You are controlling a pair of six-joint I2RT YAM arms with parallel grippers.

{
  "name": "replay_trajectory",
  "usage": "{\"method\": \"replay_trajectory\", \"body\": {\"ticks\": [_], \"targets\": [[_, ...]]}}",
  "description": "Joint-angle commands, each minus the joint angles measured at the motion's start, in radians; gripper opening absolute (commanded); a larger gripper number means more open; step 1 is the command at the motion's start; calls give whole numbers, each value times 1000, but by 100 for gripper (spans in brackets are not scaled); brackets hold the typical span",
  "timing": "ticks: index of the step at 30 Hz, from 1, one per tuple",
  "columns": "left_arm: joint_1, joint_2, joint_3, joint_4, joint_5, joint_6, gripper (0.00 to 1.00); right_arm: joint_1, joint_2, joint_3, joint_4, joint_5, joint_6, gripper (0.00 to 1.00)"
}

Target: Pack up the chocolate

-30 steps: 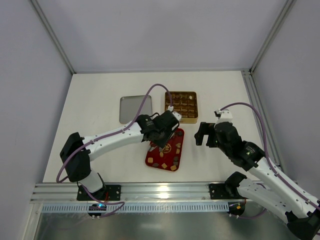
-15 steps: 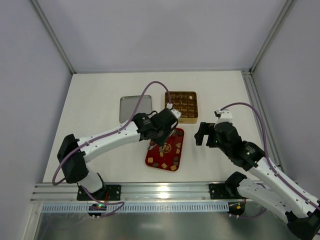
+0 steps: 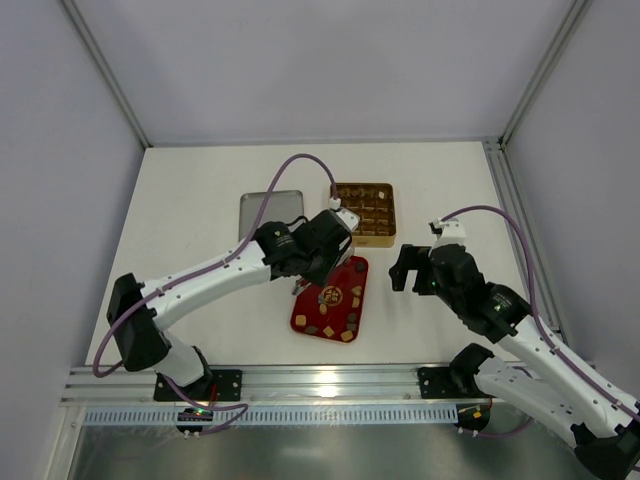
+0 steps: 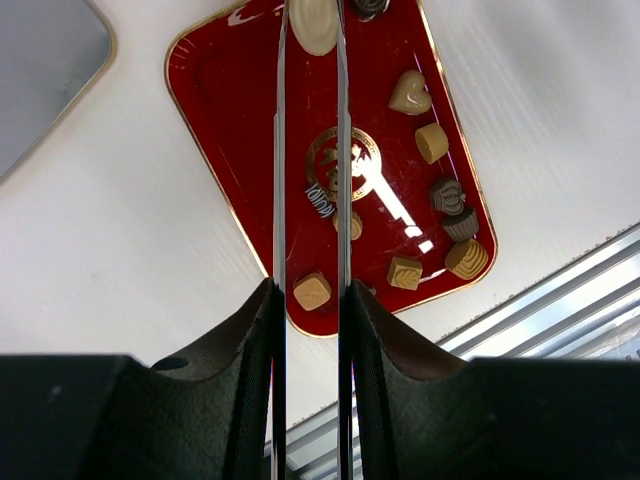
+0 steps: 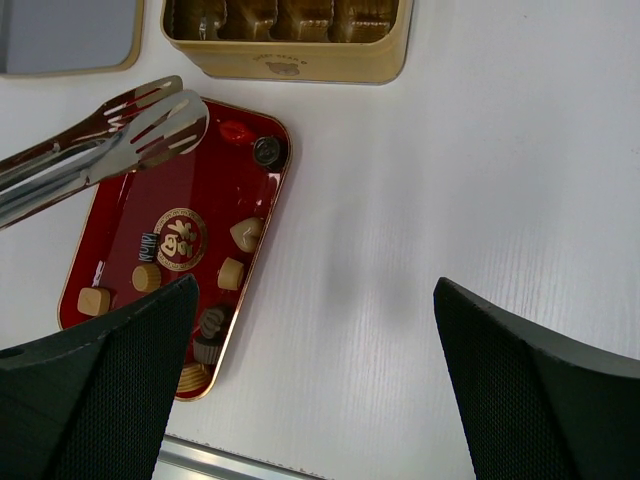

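My left gripper (image 3: 320, 262) (image 4: 311, 300) is shut on a pair of metal tongs (image 4: 279, 150) (image 5: 110, 135) over the red tray (image 3: 345, 278) (image 4: 230, 90) (image 5: 200, 180). A cream oval chocolate (image 4: 313, 25) sits between the tong tips above the tray's far end. Several tan, cream and dark chocolates lie on the tray, among them a heart (image 4: 410, 92) (image 5: 245, 234) and a tan square (image 4: 312, 292). The gold gridded tin (image 3: 363, 212) (image 5: 290, 60) stands just beyond the tray. My right gripper (image 3: 405, 268) (image 5: 315, 290) is open and empty over bare table right of the tray.
A silver lid (image 3: 268, 216) (image 4: 40, 70) (image 5: 60, 30) lies left of the tin. The aluminium rail (image 3: 320, 382) runs along the near table edge. Enclosure walls stand on the left, back and right.
My left gripper has risen slightly with the tongs, and its elbow swung left. The right arm has not moved.
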Motion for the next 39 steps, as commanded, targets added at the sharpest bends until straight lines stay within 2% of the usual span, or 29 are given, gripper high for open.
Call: {"method": "replay_trajectory", "body": {"ticks": [1,12,23,30,39], "targets": [[15,-29,70,13,-39,0,32,0,-17,5,27,5,4,100],[144,116,251,45,-19,61,32,0,-34,9,10,11,-5,100],[273,275,371,112,14,96,32,0,-38,17,4,5,-11,100],[281,361,414,128,5,133,32,0,-43,14,6,3,-8,100],[281,376,406,125,-6,146,33,-2,-49,8,1,0,-5,100]]}}
